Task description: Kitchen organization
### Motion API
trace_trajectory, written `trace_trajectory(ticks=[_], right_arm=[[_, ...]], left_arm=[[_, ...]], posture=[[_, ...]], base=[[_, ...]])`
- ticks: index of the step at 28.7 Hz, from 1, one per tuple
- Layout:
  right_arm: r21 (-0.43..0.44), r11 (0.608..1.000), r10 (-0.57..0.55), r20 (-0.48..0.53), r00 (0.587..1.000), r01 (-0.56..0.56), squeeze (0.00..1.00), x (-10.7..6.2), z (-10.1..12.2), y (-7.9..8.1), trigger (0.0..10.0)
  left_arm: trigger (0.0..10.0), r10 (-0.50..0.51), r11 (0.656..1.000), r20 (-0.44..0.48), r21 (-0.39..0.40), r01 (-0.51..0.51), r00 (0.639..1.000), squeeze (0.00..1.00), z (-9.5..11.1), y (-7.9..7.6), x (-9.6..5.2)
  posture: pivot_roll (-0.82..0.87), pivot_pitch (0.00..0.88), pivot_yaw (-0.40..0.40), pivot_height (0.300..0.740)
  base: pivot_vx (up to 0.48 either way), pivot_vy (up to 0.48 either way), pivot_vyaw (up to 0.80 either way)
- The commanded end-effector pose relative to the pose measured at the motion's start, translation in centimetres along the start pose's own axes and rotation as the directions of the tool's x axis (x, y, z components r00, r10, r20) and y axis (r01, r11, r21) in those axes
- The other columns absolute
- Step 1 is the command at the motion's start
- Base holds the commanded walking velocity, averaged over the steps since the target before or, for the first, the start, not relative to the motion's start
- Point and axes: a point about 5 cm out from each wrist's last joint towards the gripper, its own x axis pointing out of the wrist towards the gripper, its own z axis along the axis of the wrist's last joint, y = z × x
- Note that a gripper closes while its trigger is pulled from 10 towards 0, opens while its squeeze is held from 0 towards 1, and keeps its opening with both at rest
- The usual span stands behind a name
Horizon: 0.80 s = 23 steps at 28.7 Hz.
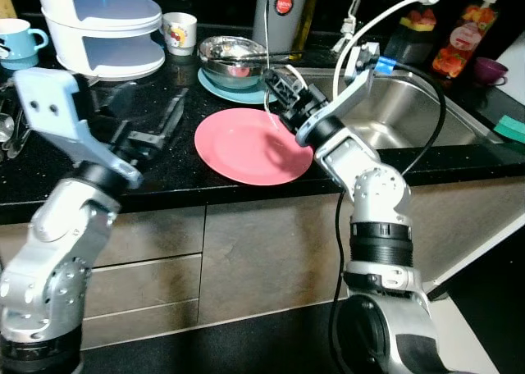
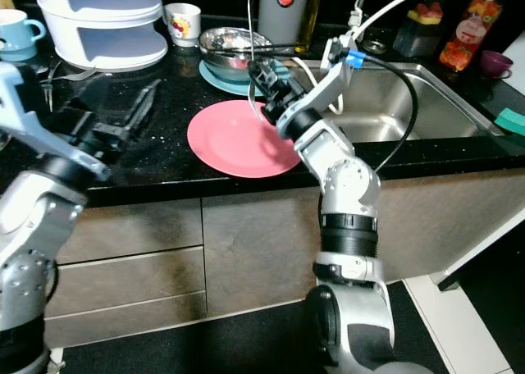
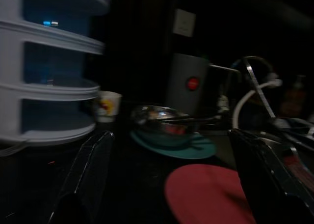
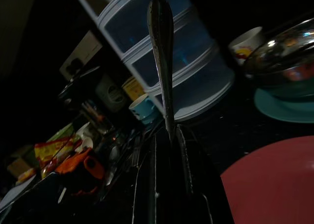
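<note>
Gripping utensil handle (image 4: 162, 52): right pincer (image 4: 167, 135).

A pink plate (image 1: 250, 147) lies on black speckled counter (image 1: 156, 173) (glossy), beside a teal saucer (image 1: 215, 85).

No lettering could be read anywhere. The small white cup (image 1: 180, 31) carried a printed picture, the bottles (image 1: 465, 35) fruit-patterned labels, and the grey canister (image 1: 283, 9) a red round badge, all too blurred to make out.

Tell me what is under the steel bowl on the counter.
A teal plate lies under the steel bowl; its rim shows around the bowl. The plate's middle is covered, so nothing there can be seen.
</note>
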Motion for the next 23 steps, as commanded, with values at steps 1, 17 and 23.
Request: trace_trajectory(ticks=[1, 17, 23], right_arm=[[-0.041, 0.999, 0.024, 0.013, 1.0, -0.024, 0.0, -0.1, 0.5, 0.4, 10.0], [-0.142, 0.99, 0.03, 0.051, 0.998, -0.023, 0.0, -0.1, 2.9, 1.0, 10.0], [-0.178, 0.984, 0.026, 0.075, 0.997, -0.012, 0.0, 0.0, 3.8, 1.2, 10.0]], left_arm=[[10.0, 0.02, 1.0, -0.003, 0.011, -0.02, 1.0, 0.0, -0.1, 0.0, -0.3], [10.0, 0.023, 0.999, 0.003, -0.029, -0.023, 1.0, 0.0, -0.9, -0.6, 0.6], [10.0, 0.006, 0.999, 0.011, -0.036, -0.006, 1.0, 0.0, -0.8, -0.9, 1.1]], posture=[[0.21, 0.0, -0.106, 0.74], [0.12, 0.0, -0.088, 0.74], [0.12, 0.0, -0.087, 0.74]], base=[[0.0, -0.36, 0.0], [0.0, -0.454, 0.0], [0.0, -0.469, 0.0]])
